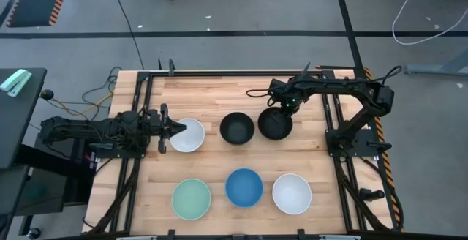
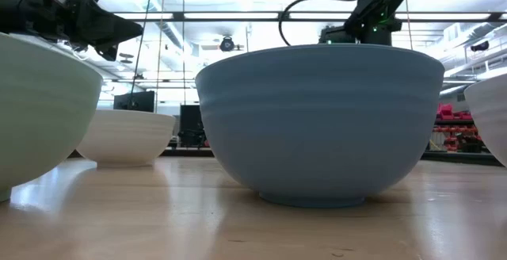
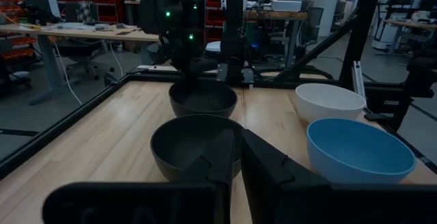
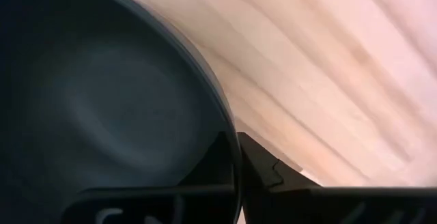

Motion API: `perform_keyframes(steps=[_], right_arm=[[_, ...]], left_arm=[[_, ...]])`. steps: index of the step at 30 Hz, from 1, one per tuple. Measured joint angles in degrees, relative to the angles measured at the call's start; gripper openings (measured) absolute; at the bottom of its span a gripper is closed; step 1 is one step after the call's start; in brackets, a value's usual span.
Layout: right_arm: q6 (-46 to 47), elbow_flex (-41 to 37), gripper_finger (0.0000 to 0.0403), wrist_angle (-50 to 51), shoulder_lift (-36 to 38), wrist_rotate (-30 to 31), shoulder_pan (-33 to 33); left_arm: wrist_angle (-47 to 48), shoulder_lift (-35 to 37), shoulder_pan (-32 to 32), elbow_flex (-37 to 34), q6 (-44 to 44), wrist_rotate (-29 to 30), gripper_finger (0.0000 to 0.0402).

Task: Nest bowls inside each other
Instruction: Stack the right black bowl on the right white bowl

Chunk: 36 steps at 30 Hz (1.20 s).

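Black bowl (image 1: 275,124) sits at the table's far right, its rim pinched by the right gripper (image 1: 281,109); the other black bowl (image 1: 237,128) lies just beside it, toward the left gripper (image 1: 174,129), which is shut.
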<state>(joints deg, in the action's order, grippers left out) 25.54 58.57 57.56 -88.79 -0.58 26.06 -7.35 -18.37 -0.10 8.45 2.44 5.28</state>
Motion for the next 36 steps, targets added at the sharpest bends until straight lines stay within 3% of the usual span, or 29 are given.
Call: perform_keyframes(steps=[9, 15, 23, 36], right_arm=[[1.5, 0.0, 0.0004, 4.0, 7.5, -0.5, -0.9], [6.4, 1.5, 0.0004, 8.0, 14.4, -0.7, -6.5], [17.6, 9.3, 0.0004, 13.1, 18.9, 2.5, -19.9], [42.2, 12.8, 0.0004, 15.6, 14.0, 3.2, -45.4]], left_arm=[[0.0, 0.0, 0.0, 0.0, 0.0, 0.0, 0.0023], [0.0, 0.0, 0.0, 0.0, 0.0, 0.0, 0.0030], [0.0, 0.0, 0.0, 0.0, 0.0, 0.0, 0.0024], [0.0, 0.0, 0.0, 0.0, 0.0, 0.0, 0.0031]])
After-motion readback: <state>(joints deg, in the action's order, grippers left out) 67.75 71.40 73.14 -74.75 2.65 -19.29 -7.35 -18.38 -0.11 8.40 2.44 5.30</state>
